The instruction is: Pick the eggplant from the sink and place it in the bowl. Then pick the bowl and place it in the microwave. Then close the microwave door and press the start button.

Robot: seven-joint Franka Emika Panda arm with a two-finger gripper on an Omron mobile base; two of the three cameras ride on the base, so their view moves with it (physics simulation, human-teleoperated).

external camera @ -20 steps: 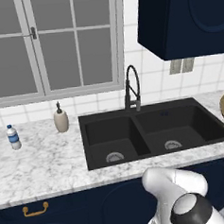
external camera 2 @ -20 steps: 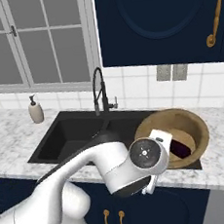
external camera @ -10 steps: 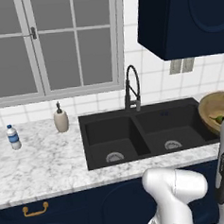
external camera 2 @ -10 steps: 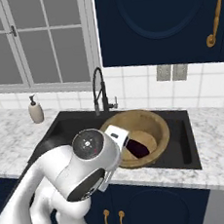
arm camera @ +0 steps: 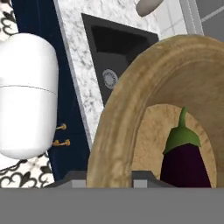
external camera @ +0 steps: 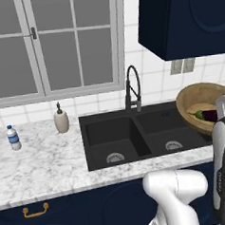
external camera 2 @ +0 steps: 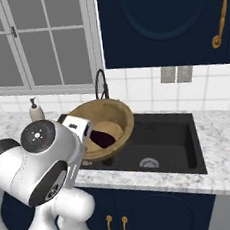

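A light-brown wooden bowl carries a dark purple eggplant with a green stem at its 12 o'clock. The sink is black with silver drains, set in white-and-grey marbled counter; navy cabinets bear gold handles.

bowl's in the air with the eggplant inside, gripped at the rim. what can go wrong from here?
1. The bowl is held only by its thick rim at one edge, jaws straddling the wall; the far side overhangs, so it may pivot or slip in the grip.
2. The eggplant lies loose inside the tilted bowl; a fast swing might roll it out, likely into the sink.
3. The bowl rides close to the black faucet; a wide arc may clip it.
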